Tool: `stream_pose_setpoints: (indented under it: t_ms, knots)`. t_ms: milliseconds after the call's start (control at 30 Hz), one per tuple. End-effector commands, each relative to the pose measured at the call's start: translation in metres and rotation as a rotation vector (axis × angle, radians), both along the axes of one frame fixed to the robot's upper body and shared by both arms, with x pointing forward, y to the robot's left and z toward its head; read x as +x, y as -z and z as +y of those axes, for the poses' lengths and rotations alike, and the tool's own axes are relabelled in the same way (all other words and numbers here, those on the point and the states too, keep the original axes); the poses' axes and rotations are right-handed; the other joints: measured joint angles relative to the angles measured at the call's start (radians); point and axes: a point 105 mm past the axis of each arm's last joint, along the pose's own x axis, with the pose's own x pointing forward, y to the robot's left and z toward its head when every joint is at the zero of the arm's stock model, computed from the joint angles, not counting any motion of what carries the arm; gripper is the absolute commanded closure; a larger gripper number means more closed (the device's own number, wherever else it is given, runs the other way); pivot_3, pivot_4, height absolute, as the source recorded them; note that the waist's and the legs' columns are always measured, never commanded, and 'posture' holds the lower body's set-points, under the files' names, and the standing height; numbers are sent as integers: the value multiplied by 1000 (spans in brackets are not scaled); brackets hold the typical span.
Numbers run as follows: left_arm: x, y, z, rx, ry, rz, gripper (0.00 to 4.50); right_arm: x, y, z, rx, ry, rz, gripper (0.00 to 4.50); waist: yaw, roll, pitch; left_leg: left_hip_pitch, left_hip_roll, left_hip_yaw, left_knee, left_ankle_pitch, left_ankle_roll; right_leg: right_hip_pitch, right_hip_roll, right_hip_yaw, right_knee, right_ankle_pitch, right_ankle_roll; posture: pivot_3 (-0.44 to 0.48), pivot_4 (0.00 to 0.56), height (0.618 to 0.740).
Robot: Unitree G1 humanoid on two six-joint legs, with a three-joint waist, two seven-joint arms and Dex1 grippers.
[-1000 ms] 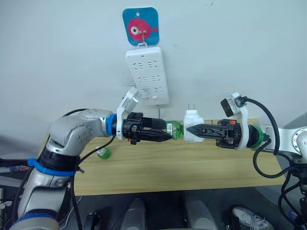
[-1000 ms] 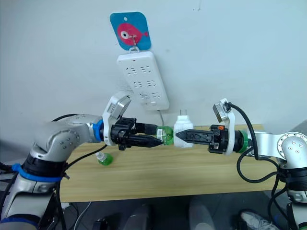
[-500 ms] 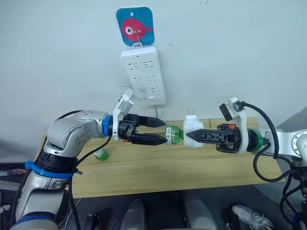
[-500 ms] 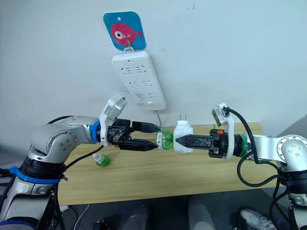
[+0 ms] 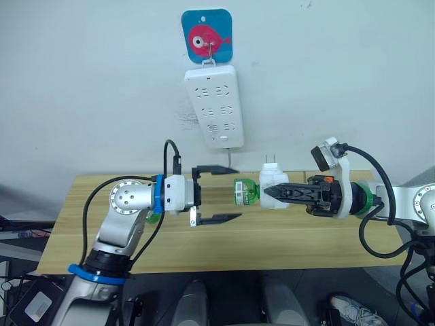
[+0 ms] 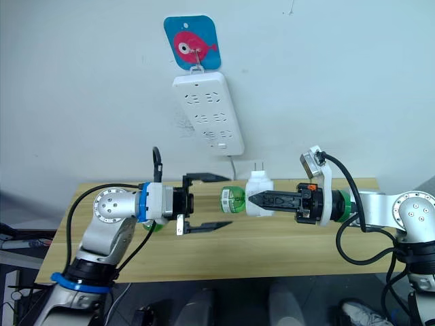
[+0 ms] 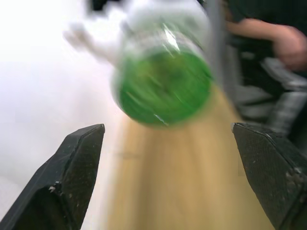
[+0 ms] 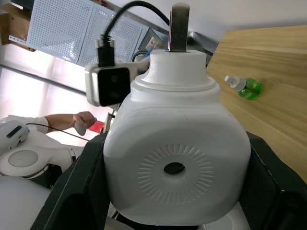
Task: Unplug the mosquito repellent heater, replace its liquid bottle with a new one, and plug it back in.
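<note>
Both grippers matter: right gripper [image 5: 272,192] clamps the mosquito repellent heater [image 5: 273,180]; left gripper [image 5: 224,193], spread wide, should centre on the green bottle [image 5: 246,191] before closing.

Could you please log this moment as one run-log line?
left tool: open, short of green bottle | right tool: shut on mosquito repellent heater | heater: unplugged, bottle attached

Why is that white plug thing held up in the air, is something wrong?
Nothing looks broken. The right pincer holds the heater unplugged, prongs up, its green bottle sticking out sideways. A second bottle stands upright on the table.
</note>
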Motion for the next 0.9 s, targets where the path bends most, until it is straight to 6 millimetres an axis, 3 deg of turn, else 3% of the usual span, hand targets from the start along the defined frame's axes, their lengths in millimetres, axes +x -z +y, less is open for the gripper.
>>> stream_pose_setpoints:
  t_ms: [33,300,400,567,667,767,900]
  knots:
    - [-1,-14,4,-56,-20,-100,0,-5,-12,3,28,-35,-37,1473,-6,0,0,0,0,0,0,0,0,0,0,0,0,0,0,-121,222,734]
    - [-13,-9,-3,-37,58,-126,0,-4,-13,3,26,-36,-40,1473,-12,0,0,1,0,0,0,0,0,0,1,0,1,0,0,-126,217,734]
    - [-13,-12,-5,-52,65,-127,529,-4,-13,3,26,-36,-42,1473,-12,0,0,0,0,0,0,0,0,0,1,0,1,0,0,-128,216,734]
    - [-17,-16,-8,-53,97,-133,2132,-4,-13,3,25,-33,-43,1473,-12,0,0,1,0,0,0,0,0,0,1,0,1,0,0,-127,216,734]
    - [-20,-22,-9,-53,108,-131,2248,-4,-12,3,21,-30,-42,1473,-12,0,0,0,0,0,0,0,0,0,1,0,1,0,0,-126,216,734]
    - [-14,-26,-6,-24,81,-38,2248,-3,-11,1,13,-19,-39,1473,-12,0,0,0,0,-1,0,0,0,0,1,0,1,0,0,-124,217,734]
    - [0,-25,2,93,23,312,2248,-3,-10,-2,-1,-6,-36,1473,-15,0,0,1,0,-1,0,0,0,0,1,-1,1,0,0,-123,221,734]
